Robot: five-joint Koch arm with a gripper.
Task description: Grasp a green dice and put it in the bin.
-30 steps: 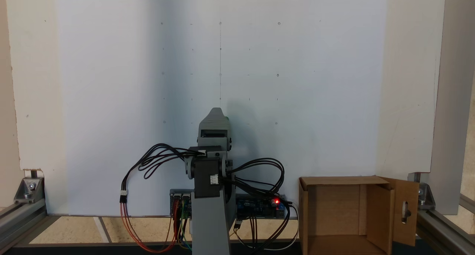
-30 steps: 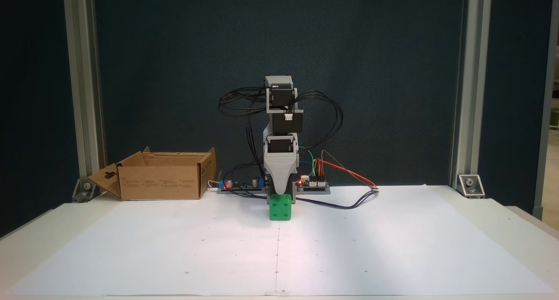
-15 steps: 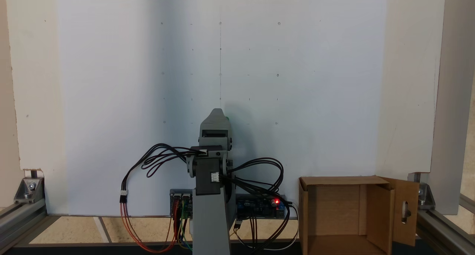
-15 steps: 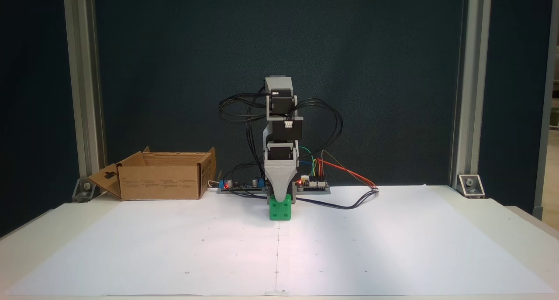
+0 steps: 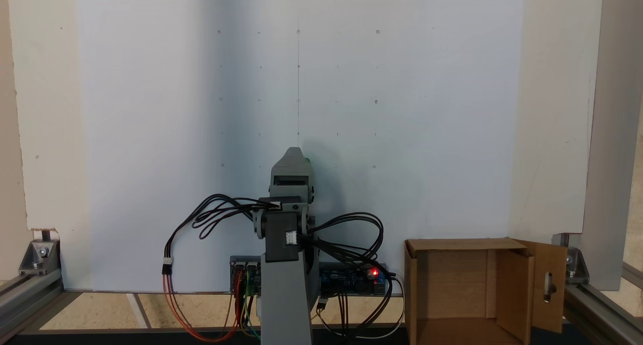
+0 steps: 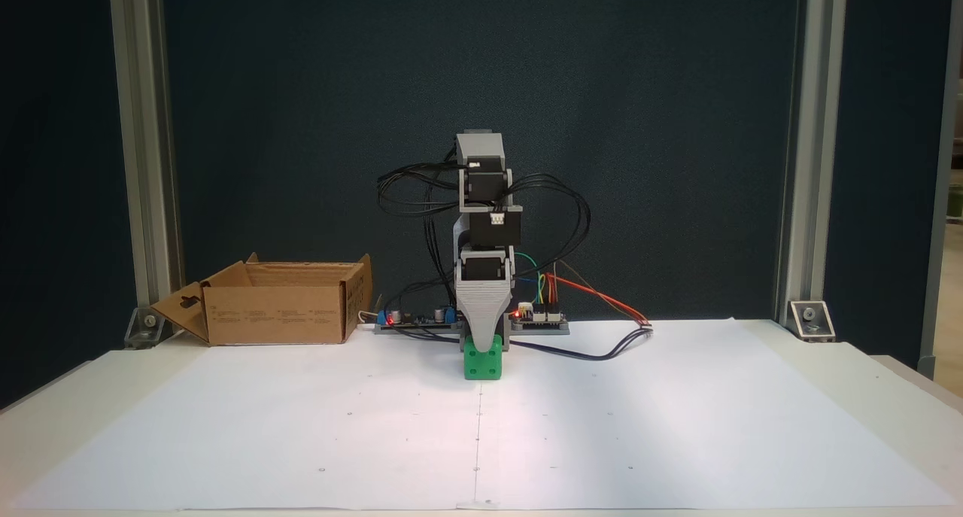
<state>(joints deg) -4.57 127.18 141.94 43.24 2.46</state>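
From the front fixed view I see the arm [image 6: 485,223] standing in the middle of the counter [image 6: 827,366], folded forward and pointing down. Its gripper [image 6: 483,336] comes down with the grey tapered tip onto the top of the green dice [image 6: 482,360]. The dice sits on the white paper sheet [image 6: 639,419], just in front of the arm base, and the tip overlaps its upper face. From this side the two fingers lie one behind the other, so I cannot tell if they are open or closed around the dice.

In the fixed view from above and behind, the gripper [image 5: 293,151] points away from the camera over the white paper sheet [image 5: 150,134], and the arm [image 5: 284,264] covers the dice, so I cannot see it there.

The bin [image 6: 278,314] is a brown cardboard box. In the front view it stands at the left, near the back edge of the counter, well apart from the dice. One of its side flaps is open to the left and has a keyhole-shaped slot. In the other view the bin [image 5: 452,284] is at the lower right, and the inside that I can see is bare.

Black cables [image 6: 421,193] loop around the upper joints. Beside the base lie circuit boards [image 6: 538,317] with a small red light, and red wires [image 6: 602,302] run from them over the paper.
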